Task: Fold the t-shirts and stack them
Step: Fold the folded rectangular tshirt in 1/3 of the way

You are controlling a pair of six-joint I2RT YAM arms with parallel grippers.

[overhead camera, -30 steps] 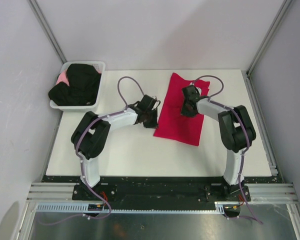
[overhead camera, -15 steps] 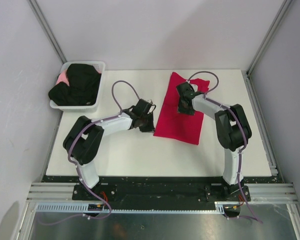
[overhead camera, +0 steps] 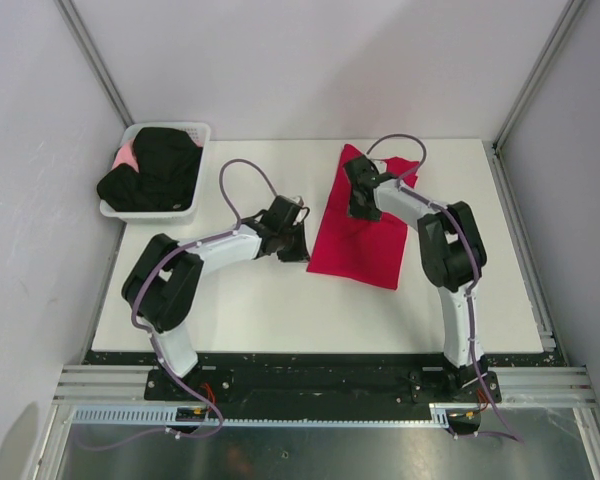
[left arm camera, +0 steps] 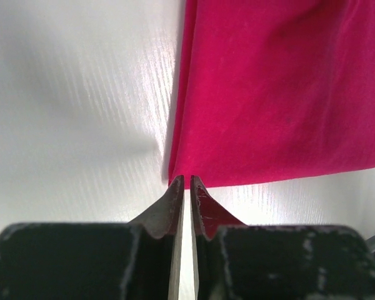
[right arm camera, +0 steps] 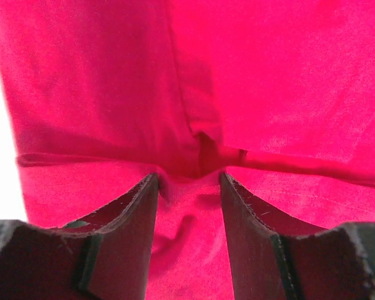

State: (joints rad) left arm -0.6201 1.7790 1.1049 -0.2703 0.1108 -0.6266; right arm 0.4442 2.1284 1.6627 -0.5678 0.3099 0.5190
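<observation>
The red t-shirt (overhead camera: 365, 245) is laid folded toward the far right of the counter (overhead camera: 240, 300). The left gripper (left arm camera: 187, 180) is pressed closed at the shirt's near-left corner; whether cloth is pinched cannot be told. The right gripper (right arm camera: 187, 178) is held spread over a bunched crease.

Red t-shirt (left arm camera: 275, 94) cut off at wrist-view edges; black t-shirts (overhead camera: 155, 170) heaped in basket (overhead camera: 150, 212), count unclear

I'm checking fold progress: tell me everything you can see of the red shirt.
The red shirt is soft crimson cloth, folded into a long strip lying flat on the white table, a flap poking out at its far end. The open right hand straddles a seam ridge; the shut left hand meets its near-left corner.
</observation>
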